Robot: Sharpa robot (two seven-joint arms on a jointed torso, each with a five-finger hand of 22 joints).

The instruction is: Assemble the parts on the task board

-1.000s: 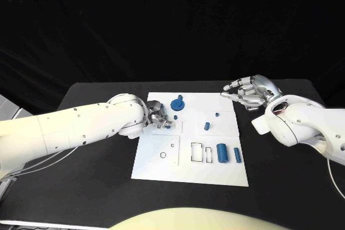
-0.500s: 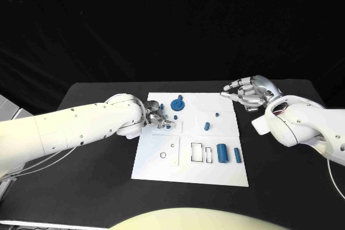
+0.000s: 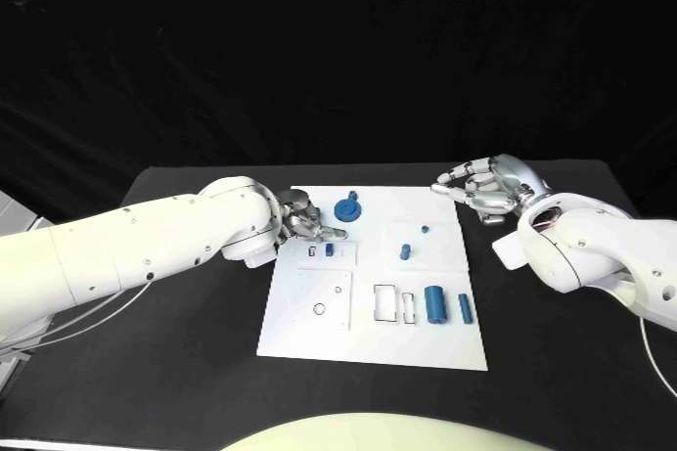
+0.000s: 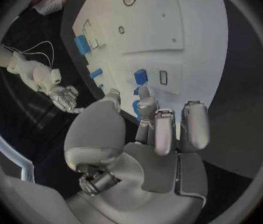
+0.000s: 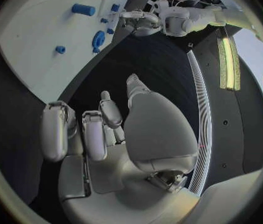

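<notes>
The white task board (image 3: 374, 338) lies in the middle of the table. My left hand (image 3: 305, 221) hovers at its far left part, fingers apart, holding nothing. Just beside its fingertips a small blue part (image 3: 329, 248) stands on the board next to a narrow slot (image 4: 163, 77). A blue gear-shaped part (image 3: 350, 211) sits past the hand, half hidden by the fingers in the left wrist view. Two small blue parts (image 3: 405, 250) lie mid-board and two blue cylinders (image 3: 436, 301) by the right edge. My right hand (image 3: 487, 184) hangs loosely curled over the black table beyond the far right corner, holding nothing.
Rectangular cut-outs (image 3: 385, 299) and a round hole (image 3: 320, 307) mark the board's near half. Black tabletop (image 3: 169, 373) surrounds the board on all sides. My left forearm (image 3: 156, 250) reaches in low across the table's left part.
My left hand has drawn back from the small blue part toward the board's far edge, leaving it standing by the slot. The right hand has stayed in place.
</notes>
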